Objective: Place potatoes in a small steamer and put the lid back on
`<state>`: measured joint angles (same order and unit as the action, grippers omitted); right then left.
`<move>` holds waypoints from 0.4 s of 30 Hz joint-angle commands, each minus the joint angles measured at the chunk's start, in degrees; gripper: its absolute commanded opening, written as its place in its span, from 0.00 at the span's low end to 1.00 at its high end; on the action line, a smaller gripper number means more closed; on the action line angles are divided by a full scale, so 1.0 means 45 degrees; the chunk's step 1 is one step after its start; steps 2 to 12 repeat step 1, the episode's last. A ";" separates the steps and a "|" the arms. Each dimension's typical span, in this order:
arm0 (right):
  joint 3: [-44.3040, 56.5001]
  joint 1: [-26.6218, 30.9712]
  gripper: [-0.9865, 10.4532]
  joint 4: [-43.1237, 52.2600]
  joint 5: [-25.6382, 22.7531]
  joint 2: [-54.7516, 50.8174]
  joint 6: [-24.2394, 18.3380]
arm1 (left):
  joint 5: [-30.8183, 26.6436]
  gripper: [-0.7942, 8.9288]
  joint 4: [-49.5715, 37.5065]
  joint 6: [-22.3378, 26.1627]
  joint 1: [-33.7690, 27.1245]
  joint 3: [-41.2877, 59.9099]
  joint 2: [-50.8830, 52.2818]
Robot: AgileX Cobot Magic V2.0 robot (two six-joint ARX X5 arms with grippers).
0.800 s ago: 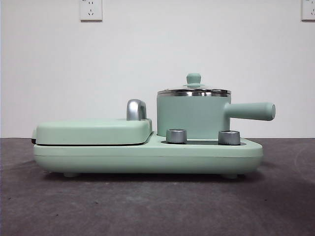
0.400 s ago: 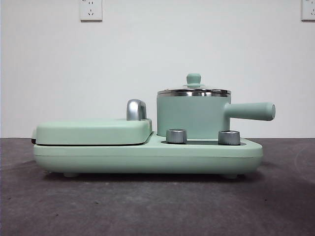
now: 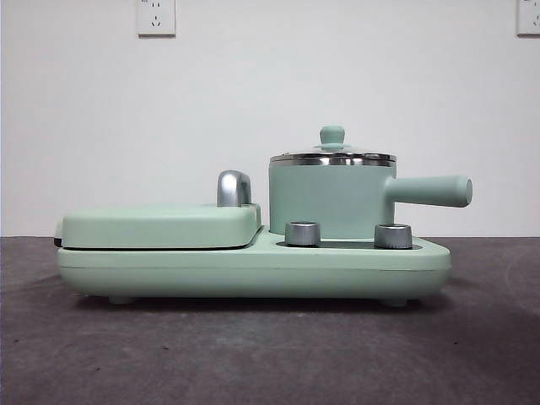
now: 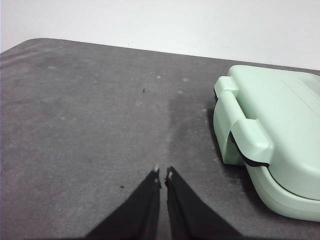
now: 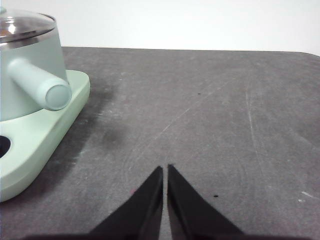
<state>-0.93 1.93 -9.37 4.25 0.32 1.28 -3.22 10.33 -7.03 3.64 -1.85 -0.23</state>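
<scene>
Sitting idle with both the left gripper [image 4: 162, 175] and right gripper [image 5: 165, 170] pinched together on nothing, steamer [image 5: 25, 70] lying just off the right one's side, handle [image 5: 40, 85] pointing toward it, lid [image 3: 332, 155] on, potato nowhere showing.

**No readable text in view**

No lettering, label, brand or number is showing anywhere. The small steamer [image 3: 331, 201], its lid [image 3: 332, 154] and the two knobs [image 3: 303, 234] on the green base [image 3: 253, 266] are showing no markings, and the wall outlets [image 3: 156, 17] are showing only slots.
</scene>
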 commanded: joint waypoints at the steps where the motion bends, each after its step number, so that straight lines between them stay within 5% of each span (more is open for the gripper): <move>1: 0.0063 0.0024 0.10 0.0083 -0.0044 -0.0024 -0.0112 | -0.0053 0.11 0.0073 0.0107 0.0000 0.0248 0.0019; 12: 0.0063 0.0024 0.10 0.0083 -0.0044 -0.0024 -0.0112 | -0.0053 0.11 0.0073 0.0107 0.0000 0.0248 0.0019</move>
